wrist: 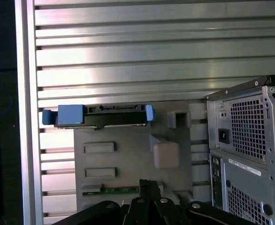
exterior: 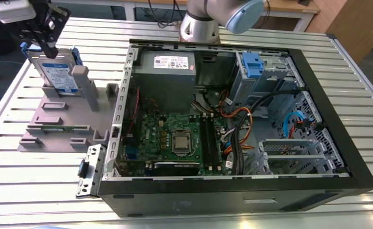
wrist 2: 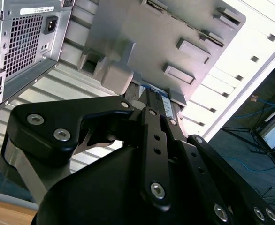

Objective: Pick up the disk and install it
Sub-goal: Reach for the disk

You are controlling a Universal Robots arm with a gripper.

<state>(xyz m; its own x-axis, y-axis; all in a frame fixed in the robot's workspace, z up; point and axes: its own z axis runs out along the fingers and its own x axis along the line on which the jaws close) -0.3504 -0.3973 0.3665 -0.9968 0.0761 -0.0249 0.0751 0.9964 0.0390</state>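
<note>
The disk [exterior: 59, 74] stands upright on its edge in a slot of a grey holder plate [exterior: 56, 126], at the exterior view's left, on the slatted table. It is silver-grey with a blue-and-white label and a bright blue bracket. The first wrist view shows its top edge [wrist: 100, 115] with blue bracket ends. My gripper [exterior: 48, 47] hangs just above the disk's top edge, its black fingers close together with nothing between them. In both wrist views the fingertips [wrist: 149, 183] [wrist 2: 158, 110] point down over the holder plate [wrist: 128, 154].
An open computer case [exterior: 237, 195] lies on the table to the exterior view's right of the holder. Inside are a motherboard [exterior: 173, 138], a grey power supply [exterior: 167, 71], cables, and a drive bay with a blue latch [exterior: 253, 64]. The arm's base [exterior: 199, 28] stands behind the case.
</note>
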